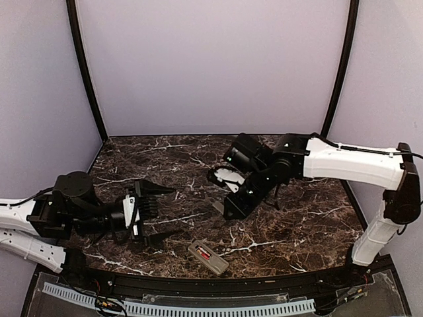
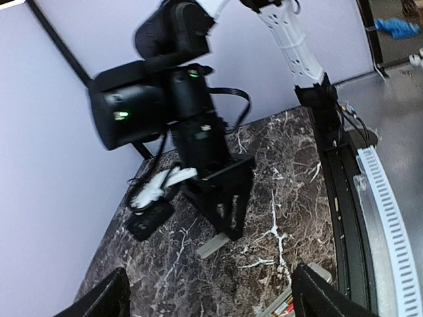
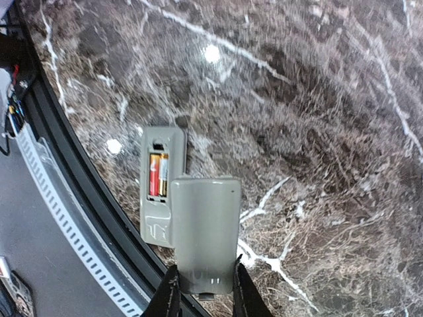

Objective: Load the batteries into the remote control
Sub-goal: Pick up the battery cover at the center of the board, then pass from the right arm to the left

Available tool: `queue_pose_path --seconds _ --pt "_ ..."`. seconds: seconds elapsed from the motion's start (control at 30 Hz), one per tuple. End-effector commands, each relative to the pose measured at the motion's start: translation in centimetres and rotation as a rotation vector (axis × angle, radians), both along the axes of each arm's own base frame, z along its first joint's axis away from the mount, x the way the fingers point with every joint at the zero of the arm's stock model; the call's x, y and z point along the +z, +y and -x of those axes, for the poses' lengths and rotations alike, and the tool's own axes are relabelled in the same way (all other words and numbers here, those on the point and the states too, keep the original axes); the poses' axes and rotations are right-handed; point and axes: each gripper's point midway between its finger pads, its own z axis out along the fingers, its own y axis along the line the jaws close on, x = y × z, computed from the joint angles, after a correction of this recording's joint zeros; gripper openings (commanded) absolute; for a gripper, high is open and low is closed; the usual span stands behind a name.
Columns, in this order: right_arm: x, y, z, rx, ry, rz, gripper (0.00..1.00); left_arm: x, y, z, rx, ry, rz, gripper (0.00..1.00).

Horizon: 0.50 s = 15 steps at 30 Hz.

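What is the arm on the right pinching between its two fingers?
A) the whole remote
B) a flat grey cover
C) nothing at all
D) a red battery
B: in the right wrist view the right gripper is closed on the bottom edge of the flat grey cover, while the batteries sit in the open compartment of the remote control beneath it.

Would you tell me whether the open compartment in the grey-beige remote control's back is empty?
No, two slim batteries, one red, lie side by side in the open compartment of the grey-beige remote control.
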Motion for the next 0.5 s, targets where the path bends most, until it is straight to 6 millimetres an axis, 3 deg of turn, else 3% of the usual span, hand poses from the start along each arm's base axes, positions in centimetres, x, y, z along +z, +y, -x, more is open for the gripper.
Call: queue_pose_path --seconds 0.0,0.17,0.2,0.33,0.47 --pt "5.6 0.4 0.3 0.038 -0.020 -0.113 0.11 -3.2 -1.9 0.6 -0.153 -0.399 -0.363 0.84" --pt "8.6 1.1 0.8 0.069 -0.029 -0.225 0.12 -1.2 -4.1 -1.3 -0.098 -0.731 -0.365 0.88" --pt "8.8 1.2 1.1 0.086 -0.024 -0.237 0.12 -1.9 -4.7 -1.7 -0.105 -0.764 -0.400 0.89" --pt "9.6 1.5 1.2 0.120 -0.044 -0.273 0.11 -2.5 -6.4 -3.8 -0.068 -0.803 -0.472 0.84" --pt "10.1 1.7 1.4 0.133 -0.048 -0.291 0.10 -1.3 -7.3 -3.9 -0.065 -0.811 -0.422 0.84"
